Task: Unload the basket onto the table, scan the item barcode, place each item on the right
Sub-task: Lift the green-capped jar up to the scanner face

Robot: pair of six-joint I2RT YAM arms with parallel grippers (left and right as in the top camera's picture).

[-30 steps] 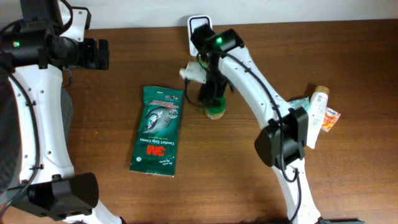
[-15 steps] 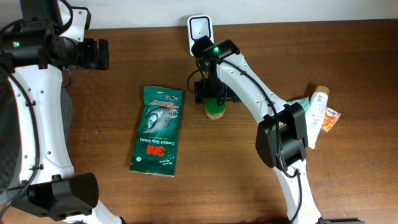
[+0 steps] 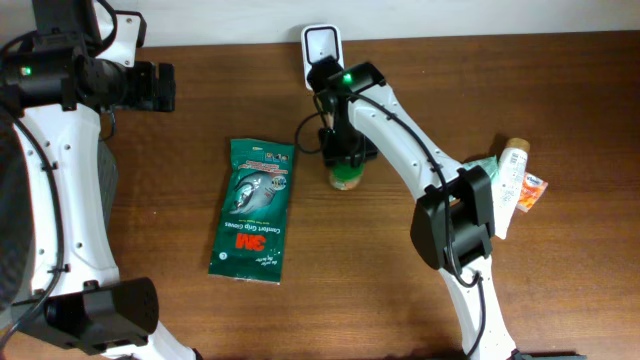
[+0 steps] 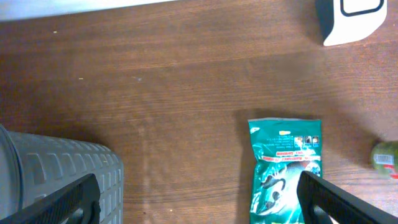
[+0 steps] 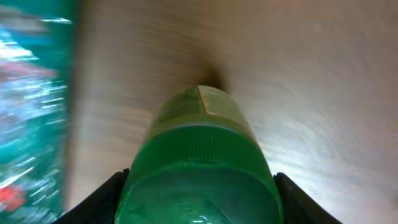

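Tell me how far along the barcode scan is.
Nothing is scanned yet: the green bottle is held by the right gripper, apart from the white scanner. In hand: the right gripper has its fingers flanking the cap, apparently gripping. Left: lift it and show its barcode to the scanner.

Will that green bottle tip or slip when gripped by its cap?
Likely rigid: the green bottle looks like hard plastic. Its ribbed cap should resist slipping. Upright and narrow, it could tip if nudged sideways.
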